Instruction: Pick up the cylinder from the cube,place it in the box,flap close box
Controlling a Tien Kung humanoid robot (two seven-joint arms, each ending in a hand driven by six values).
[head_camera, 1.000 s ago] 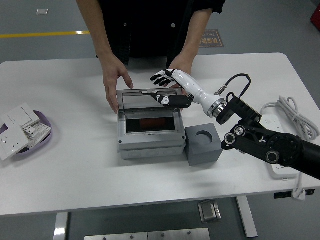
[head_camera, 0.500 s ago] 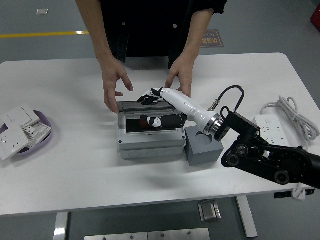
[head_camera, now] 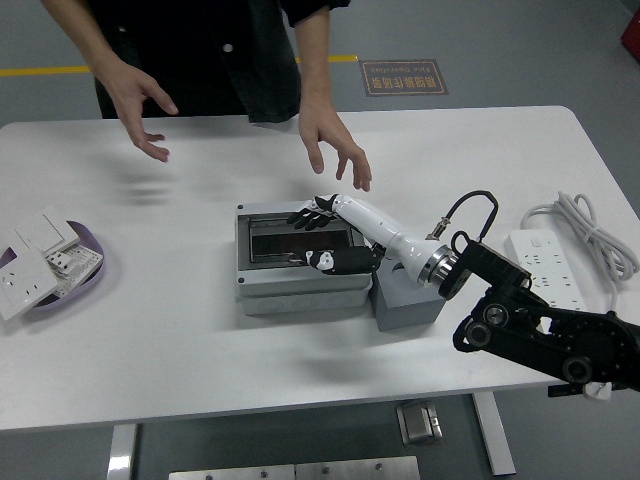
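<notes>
White table [head_camera: 150, 330] | box [head_camera: 300, 265] lid now shut | right hand [head_camera: 318, 232] open on lid | person's hands [head_camera: 335, 150] withdrawn

Right arm [head_camera: 545, 330]: was black and bulky, built of rounded joint housings with round silver-ringed caps on their sides.
Wrist collar [head_camera: 436, 268]: was a ring of bright metal between the black arm and the white forearm.
Forearm shell [head_camera: 378, 226]: was glossy white, slim and tapering toward the hand.
Right hand [head_camera: 322, 232]: had five black fingers with white patches at the knuckles and thumb.
Cable [head_camera: 470, 207]: was black, looping up from a plug near the wrist.
Person [head_camera: 215, 45]: wore a dark top with pale buttons, its sleeves ending above the forearms.
</notes>
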